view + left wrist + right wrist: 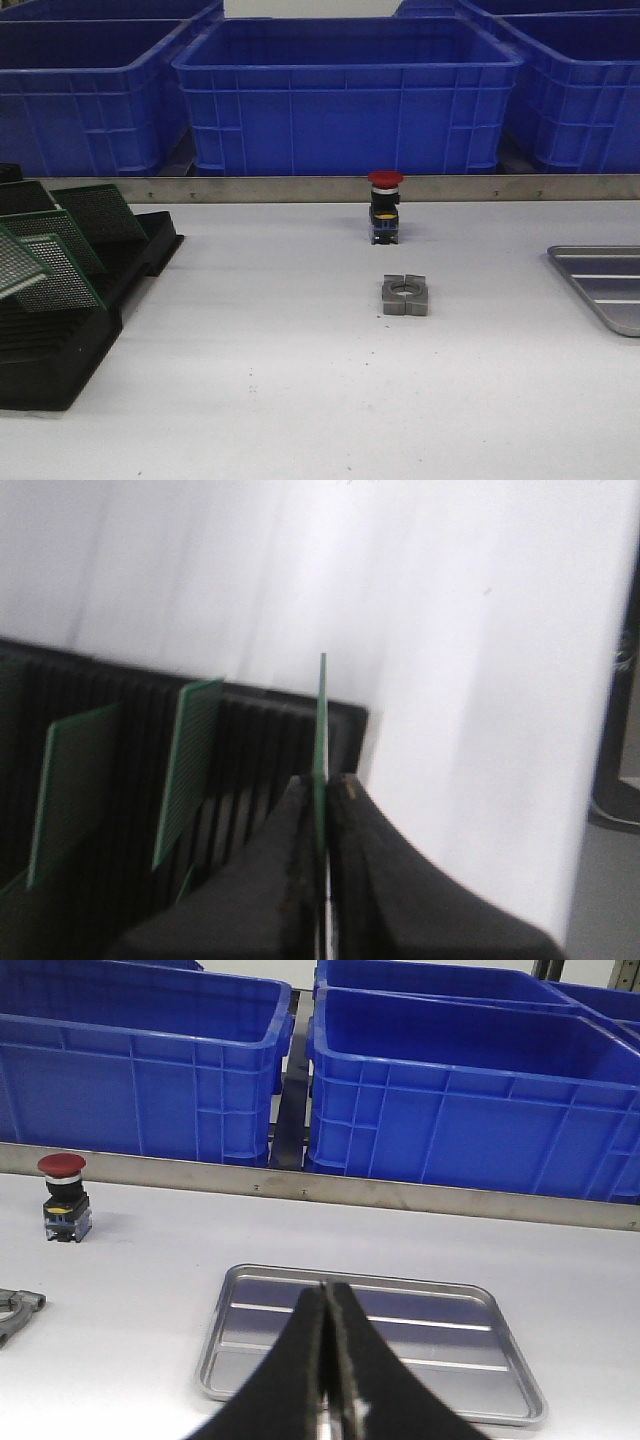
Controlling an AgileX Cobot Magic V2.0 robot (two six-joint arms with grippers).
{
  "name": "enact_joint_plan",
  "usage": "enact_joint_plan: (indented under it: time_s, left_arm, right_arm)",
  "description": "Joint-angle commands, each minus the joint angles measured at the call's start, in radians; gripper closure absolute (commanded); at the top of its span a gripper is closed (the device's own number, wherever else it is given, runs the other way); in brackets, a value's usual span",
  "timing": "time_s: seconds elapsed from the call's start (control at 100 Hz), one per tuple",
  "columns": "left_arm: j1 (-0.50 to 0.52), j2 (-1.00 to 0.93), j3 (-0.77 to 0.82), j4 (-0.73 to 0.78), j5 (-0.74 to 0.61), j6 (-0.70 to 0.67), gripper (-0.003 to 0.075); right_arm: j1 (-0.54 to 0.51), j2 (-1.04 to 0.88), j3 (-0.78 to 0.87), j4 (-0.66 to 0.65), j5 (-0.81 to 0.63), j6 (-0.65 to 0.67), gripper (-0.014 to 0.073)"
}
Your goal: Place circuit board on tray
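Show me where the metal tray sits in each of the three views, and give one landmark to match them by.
Front view: the tray lies at the right edge, cut off by the frame.
Left wrist view: not in it.
Right wrist view: whole, lower centre, behind the shut right pincer.
Shared landmark: the red-capped push button, seen in both the front and right wrist views.

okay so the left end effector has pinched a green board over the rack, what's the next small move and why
Probably lift straight up. The left end effector is shut on the circuit board edge-on above the black rack, other boards beside it. The tray lies empty far right, so clear the slots first.
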Motion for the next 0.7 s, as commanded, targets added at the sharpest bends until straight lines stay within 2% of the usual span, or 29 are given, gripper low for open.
enact_joint_plan:
  time_s: [0.0, 0.19, 0.37, 0.54, 0.69]
  left_arm:
    - [-0.079, -0.017, -0.03, -0.099, 0.01, -0.007, 0.0737]
    - [-0.266, 0.009, -0.03, -0.259, -0.068, -0.007, 0.0737]
    - [-0.409, 0.05, -0.03, -0.285, -0.113, -0.007, 0.0737]
    - [-0.492, 0.086, -0.03, -0.318, -0.113, -0.007, 0.0737]
    - [-0.508, 0.086, -0.03, -0.328, -0.11, -0.007, 0.0737]
  right_arm:
    - [0.002, -0.02, 0.001, -0.004, -0.07, -0.009, 0.0655]
    - [0.002, -0.02, 0.001, -0.004, -0.07, -0.009, 0.0655]
    - [0.002, -0.02, 0.001, -0.004, -0.07, -0.009, 0.0655]
    - [0.002, -0.02, 0.001, -0.012, -0.07, -0.009, 0.0655]
    - [0.002, -0.02, 0.001, -0.017, -0.07, -0.009, 0.0655]
